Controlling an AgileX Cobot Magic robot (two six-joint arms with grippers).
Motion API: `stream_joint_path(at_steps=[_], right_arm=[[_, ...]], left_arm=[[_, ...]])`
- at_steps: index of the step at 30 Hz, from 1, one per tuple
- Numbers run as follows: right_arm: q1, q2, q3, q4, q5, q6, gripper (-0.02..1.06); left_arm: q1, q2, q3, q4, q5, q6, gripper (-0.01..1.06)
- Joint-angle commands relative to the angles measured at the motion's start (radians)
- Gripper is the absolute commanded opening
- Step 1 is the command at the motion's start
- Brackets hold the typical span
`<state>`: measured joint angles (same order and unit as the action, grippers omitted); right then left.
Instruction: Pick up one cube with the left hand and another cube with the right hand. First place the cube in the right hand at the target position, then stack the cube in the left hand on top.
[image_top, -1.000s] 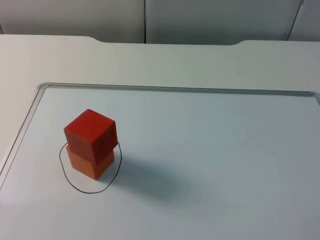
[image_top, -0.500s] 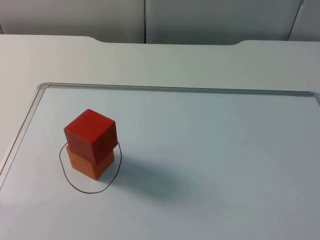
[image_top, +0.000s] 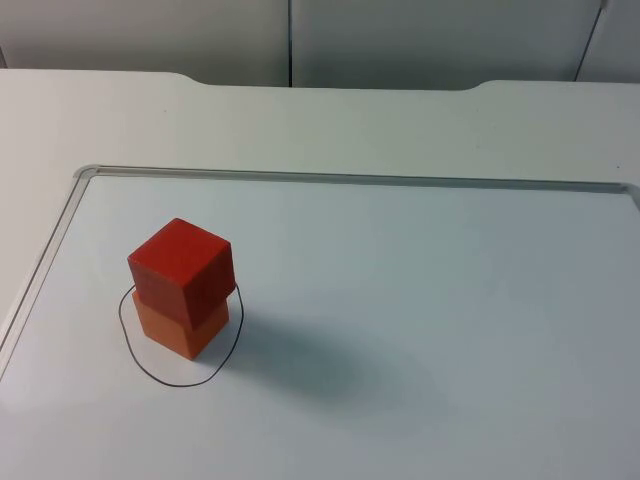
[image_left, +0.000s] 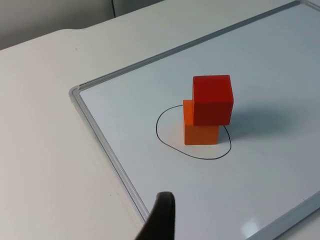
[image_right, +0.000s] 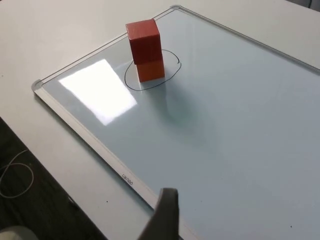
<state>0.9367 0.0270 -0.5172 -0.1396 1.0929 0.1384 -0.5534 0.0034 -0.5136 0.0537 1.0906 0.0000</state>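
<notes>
We counted two cubes on the whiteboard (image_top: 400, 300): a red cube (image_top: 182, 264) stacked on an orange cube (image_top: 186, 328). The red one sat turned a little against the one beneath, so that its edges overhung the orange cube on one side; the left wrist view showed this offset plainly, red cube (image_left: 212, 99) over orange cube (image_left: 200, 130). The orange cube stood inside one hand-drawn black circle (image_top: 150, 365), near the board's left edge, and the stack covered the far part of that line. In the right wrist view the same stack appeared far from the camera, red cube (image_right: 144, 41) on orange cube (image_right: 150, 70), ringed by the circle (image_right: 131, 85).

Around them we saw one whiteboard with a metal frame, lying flat on the white table (image_top: 320, 120), and the grey partition wall (image_top: 400, 40) behind. Nothing stood between either wrist camera and the stack; the board surface around the circle lay bare. A bright reflection (image_right: 100, 90) lay on the board beside the stack in the right wrist view.

Of the left gripper (image_left: 161, 220) we saw one black fingertip, over the board's left frame and well apart from the cubes. Of the right gripper (image_right: 165, 215) we likewise saw one fingertip, over the near long edge. Neither had hold of anything we could see, and we could not tell how far either was open
</notes>
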Motion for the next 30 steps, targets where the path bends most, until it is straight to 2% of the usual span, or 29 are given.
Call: stream_joint_path(at_steps=[1, 3, 4, 5, 6, 8, 9, 11, 30], right_arm=[[0.003, -0.005, 0.006, 0.004, -0.012, -0.009, 0.77], [0.003, -0.005, 0.006, 0.004, -0.012, -0.009, 0.78], [0.003, -0.005, 0.006, 0.004, -0.012, -0.009, 0.78], [0.003, -0.005, 0.006, 0.004, -0.012, -0.009, 0.79], [0.003, -0.005, 0.006, 0.004, -0.012, -0.009, 0.82], [0.003, -0.005, 0.006, 0.004, -0.012, -0.009, 0.95], [0.003, -0.005, 0.006, 0.004, -0.012, -0.009, 0.95], [0.003, -0.005, 0.006, 0.004, -0.012, -0.010, 1.05], [0.003, -0.005, 0.006, 0.013, -0.012, -0.007, 1.05]], left_arm=[[0.002, -0.003, 0.004, -0.002, -0.012, -0.006, 0.85], [0.002, -0.003, 0.004, -0.002, -0.012, -0.006, 1.01], [0.002, -0.003, 0.004, -0.002, -0.012, -0.006, 1.01], [0.002, -0.003, 0.004, -0.002, -0.012, -0.006, 1.05], [0.002, -0.003, 0.004, -0.002, -0.012, -0.006, 1.05], [0.002, -0.003, 0.004, -0.002, -0.012, -0.006, 1.05], [0.002, -0.003, 0.004, -0.002, -0.012, -0.006, 1.05], [0.002, -0.003, 0.004, -0.002, -0.012, -0.006, 1.05], [0.002, -0.003, 0.004, -0.002, -0.012, -0.006, 1.05]])
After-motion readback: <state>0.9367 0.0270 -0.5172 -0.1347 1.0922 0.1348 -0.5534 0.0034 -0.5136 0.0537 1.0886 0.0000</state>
